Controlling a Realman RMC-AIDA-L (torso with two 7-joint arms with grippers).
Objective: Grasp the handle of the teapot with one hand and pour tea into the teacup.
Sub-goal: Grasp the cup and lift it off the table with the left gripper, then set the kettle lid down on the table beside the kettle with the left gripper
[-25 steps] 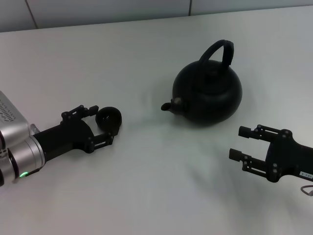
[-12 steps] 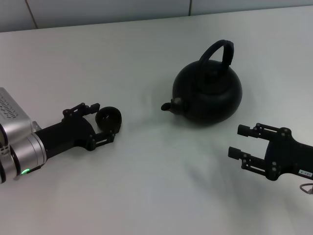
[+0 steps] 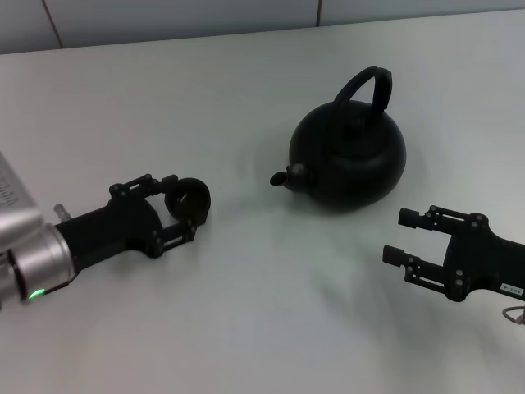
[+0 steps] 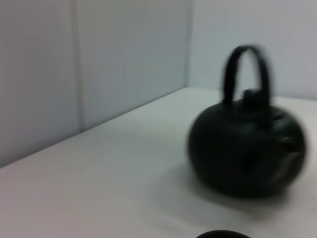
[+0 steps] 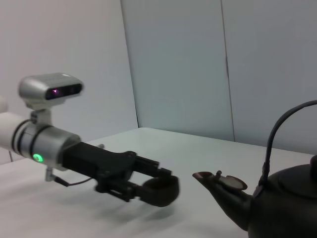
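Note:
The matte-black teapot (image 3: 349,160) stands on the white table with its brass-tipped spout (image 3: 283,177) towards my left arm. Its arched handle (image 3: 367,86) rises free, with nothing touching it. The small black teacup (image 3: 188,199) sits between the fingers of my left gripper (image 3: 182,207), which is shut on it, left of the teapot. In the right wrist view the left gripper (image 5: 148,183) holds the teacup (image 5: 161,191) a short gap from the spout (image 5: 218,183). My right gripper (image 3: 399,236) is open and empty, in front of the teapot and to its right. The left wrist view shows the teapot (image 4: 245,153) blurred.
The white table (image 3: 262,328) has a grey wall behind its far edge (image 3: 164,20). A thin cable (image 3: 515,316) hangs by the right wrist.
My left gripper has shifted a little to the right with the teacup, towards the teapot. The right gripper and the teapot have stayed still.

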